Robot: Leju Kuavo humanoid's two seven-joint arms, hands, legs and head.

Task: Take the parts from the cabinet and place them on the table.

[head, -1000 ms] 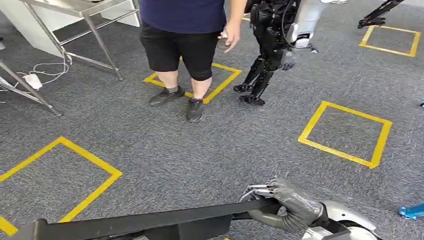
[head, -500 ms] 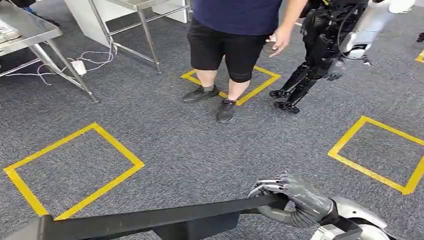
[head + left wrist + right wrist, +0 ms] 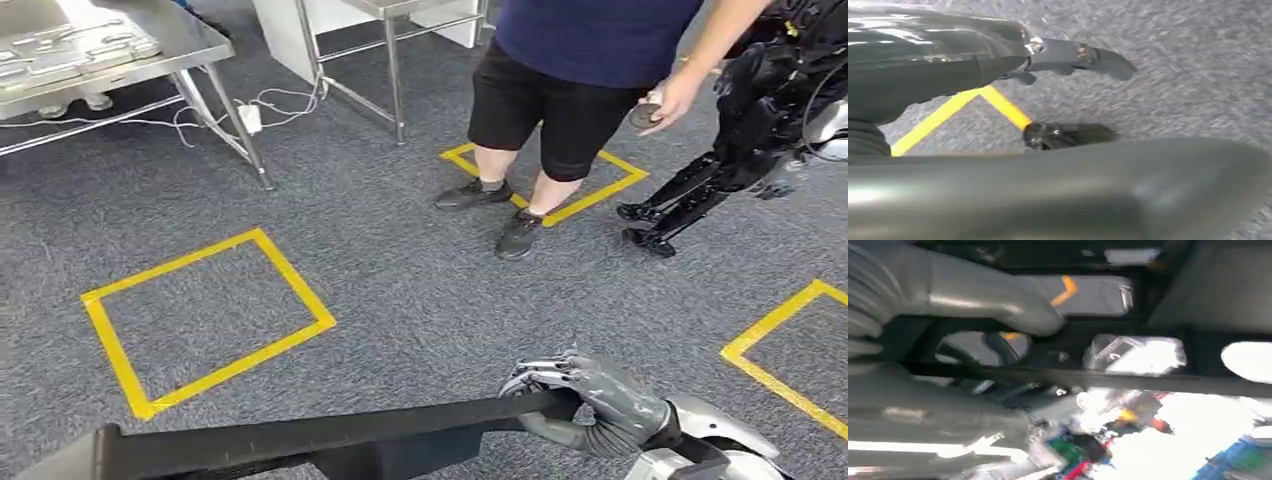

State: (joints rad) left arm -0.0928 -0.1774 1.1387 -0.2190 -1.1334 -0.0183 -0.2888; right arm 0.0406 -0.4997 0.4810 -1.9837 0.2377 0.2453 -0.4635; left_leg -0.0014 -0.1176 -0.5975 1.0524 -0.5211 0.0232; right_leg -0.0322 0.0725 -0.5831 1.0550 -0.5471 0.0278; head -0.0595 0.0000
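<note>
We judge the main risk to be the person [image 3: 560, 90] standing ahead of our right hand [image 3: 590, 400], beside a second dark robot [image 3: 740, 130]: the long black tray [image 3: 300, 440] we carry sticks out far to the left of that hand, and a turn while walking could swing its far end into legs or into the steel legs of the tabletop [image 3: 110, 55], which lies well ahead and to the left.

The right hand is closed over the tray's rim, fingers curled on top and thumb beneath; in the right wrist view the thumb [image 3: 998, 305] presses on a black bar of the tray. Held at an end, the long tray could twist or sag and tip.

The left hand [image 3: 1068, 52] shows in its wrist view against grey carpet [image 3: 420, 290] with a yellow floor line [image 3: 998, 105]; we cannot tell whether it holds the tray or how far it is open. If it does not, the load hangs on 1 grip.

Metal parts already lie on the tabletop. The person's hand holds a small dark object [image 3: 645, 115].

We can read no brand, label or writing.
</note>
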